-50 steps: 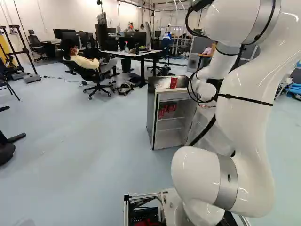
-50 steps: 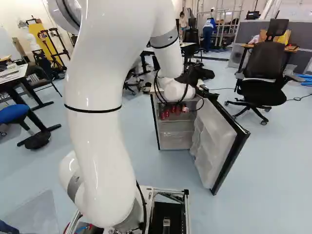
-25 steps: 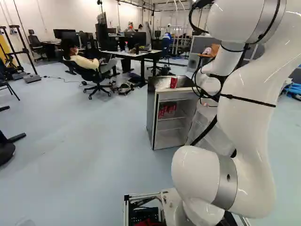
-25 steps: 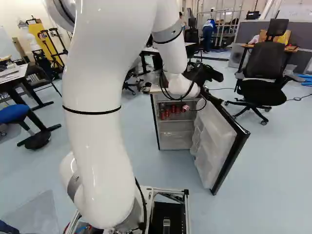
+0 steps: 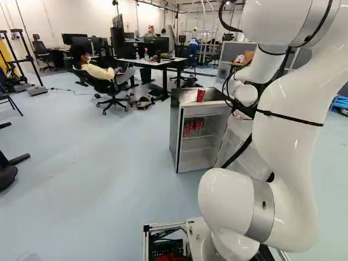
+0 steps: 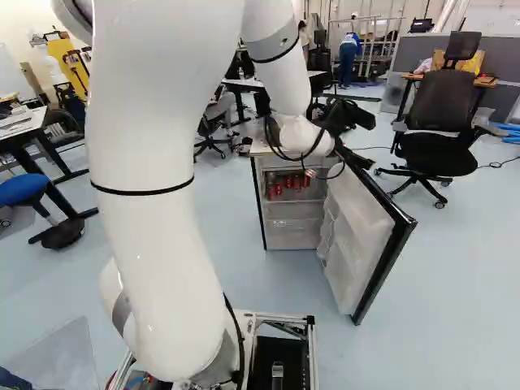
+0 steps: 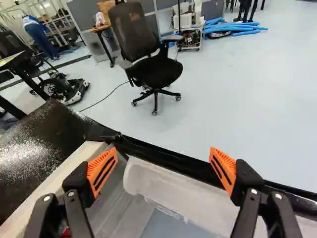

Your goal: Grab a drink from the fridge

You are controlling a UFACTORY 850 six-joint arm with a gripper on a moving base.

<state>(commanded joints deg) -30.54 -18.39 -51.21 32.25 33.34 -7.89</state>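
Wrist view puts my gripper (image 7: 162, 161) wide open, orange pads well apart and nothing held, over the gap where the fridge (image 5: 175, 130) meets its door (image 6: 361, 236). The door stands swung out, so I count the opening part as done; the grab itself and lifting the drink clear are left. Red cans (image 6: 288, 183) sit together on the upper shelf inside, and one more red can (image 5: 200, 95) stands upright on the fridge's top (image 7: 29, 144). Under one finger I catch a scrap of red, which is probably one of the shelf cans, though too little shows to be sure. I judge that I must bring the gripper lower and turn it in toward the shelf, minding the cabinet's edge and the door liner.

That top is dark and glossy, with a pale strip along its front edge. The fridge rests on a pale blue-grey floor (image 5: 109, 179). Around it, I have a black office chair (image 6: 439, 122) beyond the door, a worktop (image 5: 157, 63) with monitors further back in the left base view, a blue-seated stool (image 6: 23, 188) at the left of the right base view, grey partitions (image 6: 496, 69) behind, and blue tubes (image 7: 235, 27) lying by a small cart (image 7: 190, 37).
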